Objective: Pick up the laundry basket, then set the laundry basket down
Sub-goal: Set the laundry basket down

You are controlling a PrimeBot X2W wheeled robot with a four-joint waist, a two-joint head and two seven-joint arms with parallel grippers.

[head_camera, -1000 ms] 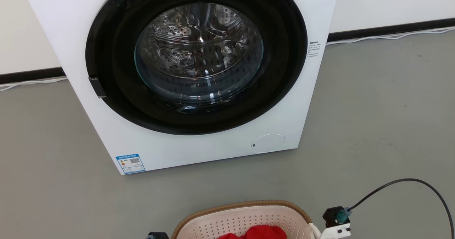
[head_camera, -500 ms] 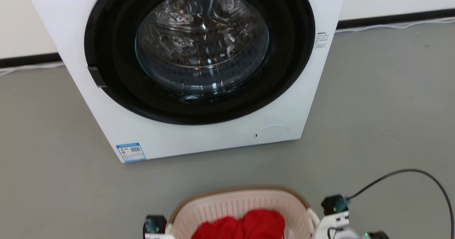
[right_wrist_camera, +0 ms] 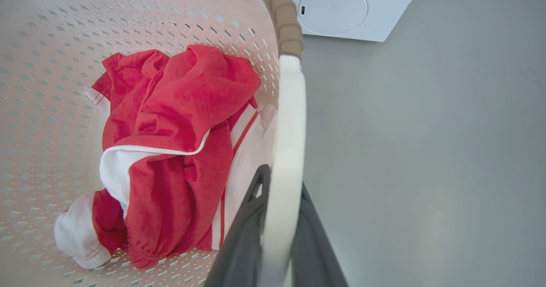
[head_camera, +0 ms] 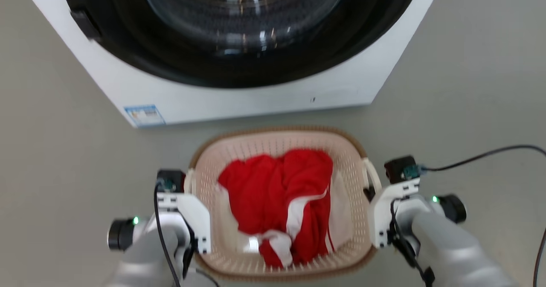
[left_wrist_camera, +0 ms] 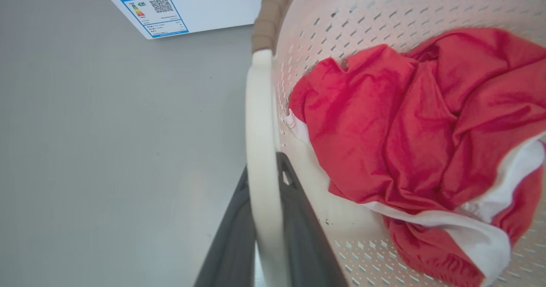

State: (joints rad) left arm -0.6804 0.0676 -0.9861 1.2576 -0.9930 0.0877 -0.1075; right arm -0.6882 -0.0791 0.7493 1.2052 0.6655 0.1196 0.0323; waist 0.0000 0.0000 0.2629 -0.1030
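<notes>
The laundry basket (head_camera: 239,150), cream perforated plastic with a brown woven-look rim, sits low in the head view just before the washing machine, holding a red and white garment (head_camera: 277,193). My left gripper (head_camera: 187,186) is shut on its left loop handle; in the left wrist view the dark fingers (left_wrist_camera: 298,210) clamp the white handle (left_wrist_camera: 258,108). My right gripper (head_camera: 370,191) is shut on the right handle (head_camera: 372,172); the right wrist view shows its fingers (right_wrist_camera: 243,236) pinching the white loop (right_wrist_camera: 290,108). The basket's base is hidden, so I cannot tell whether it touches the floor.
The white washing machine (head_camera: 239,101) with its dark round door (head_camera: 239,44) closed stands right beyond the basket's far rim. Grey floor (head_camera: 469,86) spreads to both sides. A black cable (head_camera: 482,155) arcs off my right wrist to the right.
The head camera has dipped down and closer, so the washer slid up the picture and the whole basket and both grippers came into view. Both grippers hold the handles as before.
</notes>
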